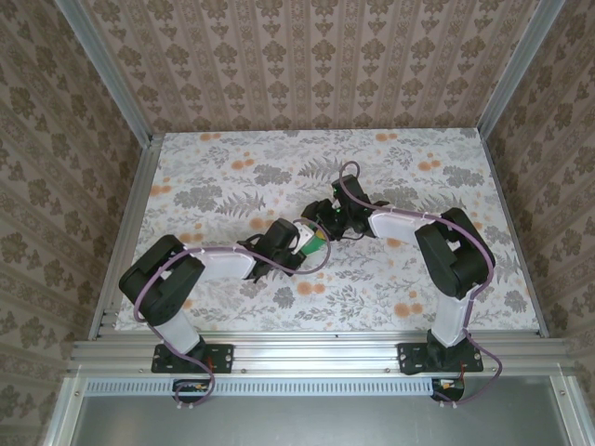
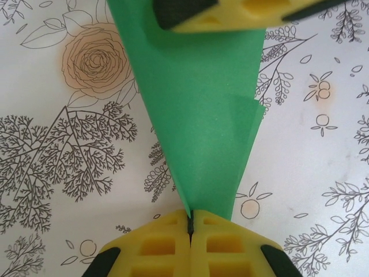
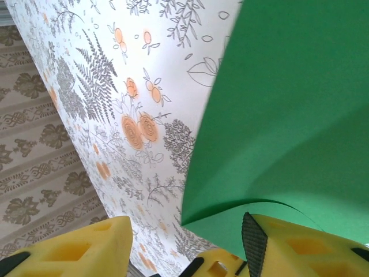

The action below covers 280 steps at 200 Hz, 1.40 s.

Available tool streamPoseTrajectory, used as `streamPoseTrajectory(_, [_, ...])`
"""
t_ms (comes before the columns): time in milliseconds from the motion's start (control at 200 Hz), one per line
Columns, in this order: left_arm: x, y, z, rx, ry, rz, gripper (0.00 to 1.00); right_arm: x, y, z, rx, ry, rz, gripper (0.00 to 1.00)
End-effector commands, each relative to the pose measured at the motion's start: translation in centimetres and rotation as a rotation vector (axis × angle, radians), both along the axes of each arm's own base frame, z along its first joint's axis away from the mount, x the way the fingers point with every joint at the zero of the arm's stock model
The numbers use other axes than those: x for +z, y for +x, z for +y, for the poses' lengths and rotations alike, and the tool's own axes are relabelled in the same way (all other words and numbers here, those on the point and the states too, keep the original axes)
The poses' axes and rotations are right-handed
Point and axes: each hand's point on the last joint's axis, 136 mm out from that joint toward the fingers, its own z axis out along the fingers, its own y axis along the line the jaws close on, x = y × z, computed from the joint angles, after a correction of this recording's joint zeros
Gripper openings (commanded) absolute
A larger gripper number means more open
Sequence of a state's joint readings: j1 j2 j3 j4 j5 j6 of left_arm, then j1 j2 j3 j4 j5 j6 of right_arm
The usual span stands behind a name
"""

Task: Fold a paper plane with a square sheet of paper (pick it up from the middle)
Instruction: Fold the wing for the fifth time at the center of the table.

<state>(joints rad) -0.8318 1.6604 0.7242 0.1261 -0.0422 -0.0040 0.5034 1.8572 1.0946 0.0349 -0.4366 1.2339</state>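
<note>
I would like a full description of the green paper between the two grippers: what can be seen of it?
The green paper is thin, matte and bright green, folded into a long wedge of layers; one flap edge steps out on its side. Its narrow tip is pinched between the closed yellow fingers of the left gripper. The wide end reaches the right gripper, whose fingers stand apart, one against the curling sheet. It seems lifted off the floral table.

Damask-patterned wallpaper walls (image 1: 307, 56) enclose a floral-printed tabletop (image 1: 232, 177) on three sides; aluminium rails (image 1: 316, 348) frame its edges, and the light seems even, possibly from overhead.
</note>
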Motion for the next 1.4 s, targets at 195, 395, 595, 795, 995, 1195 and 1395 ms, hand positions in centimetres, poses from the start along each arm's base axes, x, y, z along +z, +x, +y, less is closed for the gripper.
streamPoseTrajectory(195, [-0.1, 0.2, 0.4, -0.016, 0.094, -0.06, 0.0, -2.2, -0.2, -1.5, 0.006, -0.168, 0.106, 0.46])
streamPoseTrajectory(395, [0.1, 0.3, 0.2, -0.019, 0.116, -0.087, 0.0, -2.4, -0.1, -1.4, 0.022, -0.198, 0.114, 0.46])
streamPoseTrajectory(595, [0.2, 0.4, 0.1, -0.015, 0.118, -0.092, 0.0, -1.9, -0.4, -1.2, 0.045, -0.2, 0.114, 0.29])
streamPoseTrajectory(795, [0.0, 0.4, 0.4, -0.001, 0.13, -0.088, 0.0, -1.4, -1.1, -1.6, 0.05, -0.212, 0.113, 0.24])
streamPoseTrajectory(995, [0.1, 0.6, 0.3, 0.005, 0.124, -0.088, 0.0, -1.8, -1.7, -1.5, 0.065, -0.214, 0.125, 0.24])
streamPoseTrajectory(1195, [0.1, 0.5, 0.2, 0.005, 0.119, -0.085, 0.0, -2.1, -1.8, -0.8, 0.073, -0.194, 0.129, 0.23])
streamPoseTrajectory(1395, [0.0, 0.4, 0.4, 0.02, 0.118, -0.077, 0.0, -2.4, -2.1, -1.5, 0.067, -0.213, 0.121, 0.07])
